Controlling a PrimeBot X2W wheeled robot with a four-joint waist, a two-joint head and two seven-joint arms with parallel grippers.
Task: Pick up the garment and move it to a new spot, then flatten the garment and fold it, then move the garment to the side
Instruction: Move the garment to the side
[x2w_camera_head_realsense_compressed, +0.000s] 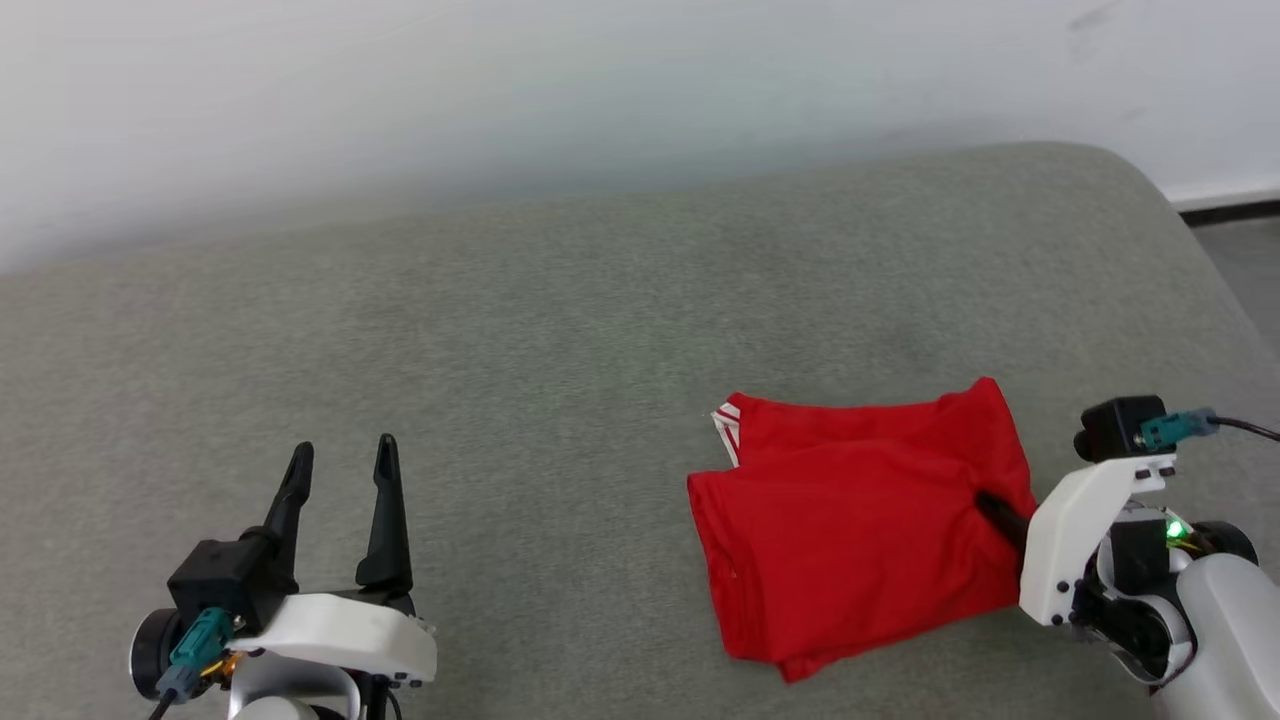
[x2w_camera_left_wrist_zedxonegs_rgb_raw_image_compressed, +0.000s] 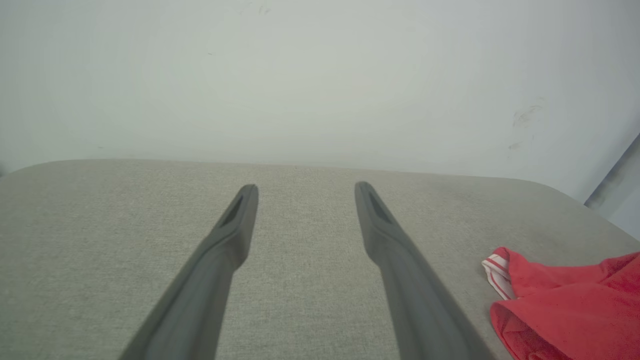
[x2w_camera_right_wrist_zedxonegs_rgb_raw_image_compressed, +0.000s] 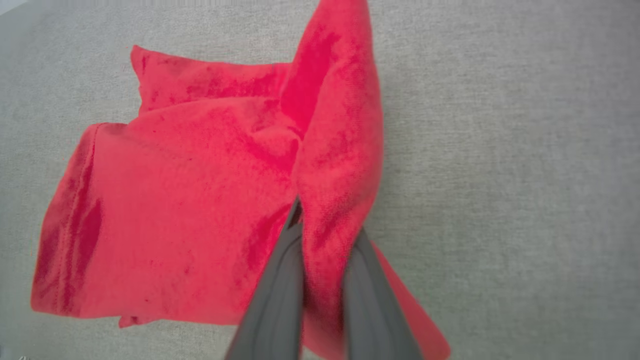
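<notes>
The garment (x2w_camera_head_realsense_compressed: 850, 520), a bright red shirt with a bit of white-and-red striped trim at its far left corner, lies folded on the grey-green cushioned surface (x2w_camera_head_realsense_compressed: 560, 330) right of centre. My right gripper (x2w_camera_head_realsense_compressed: 985, 503) reaches in from the right and is shut on the garment's right edge; in the right wrist view a ridge of the garment (x2w_camera_right_wrist_zedxonegs_rgb_raw_image_compressed: 330, 170) is pinched between the two fingers (x2w_camera_right_wrist_zedxonegs_rgb_raw_image_compressed: 280, 295). My left gripper (x2w_camera_head_realsense_compressed: 345, 455) stands open at the lower left, far from the cloth, with nothing between its fingers (x2w_camera_left_wrist_zedxonegs_rgb_raw_image_compressed: 235, 220). The garment (x2w_camera_left_wrist_zedxonegs_rgb_raw_image_compressed: 565, 310) also shows at the lower right of the left wrist view.
A pale wall (x2w_camera_head_realsense_compressed: 600, 90) rises behind the cushioned surface. The surface's rounded right edge (x2w_camera_head_realsense_compressed: 1190, 220) drops to a floor strip with a dark skirting. Bare fabric stretches between my two grippers.
</notes>
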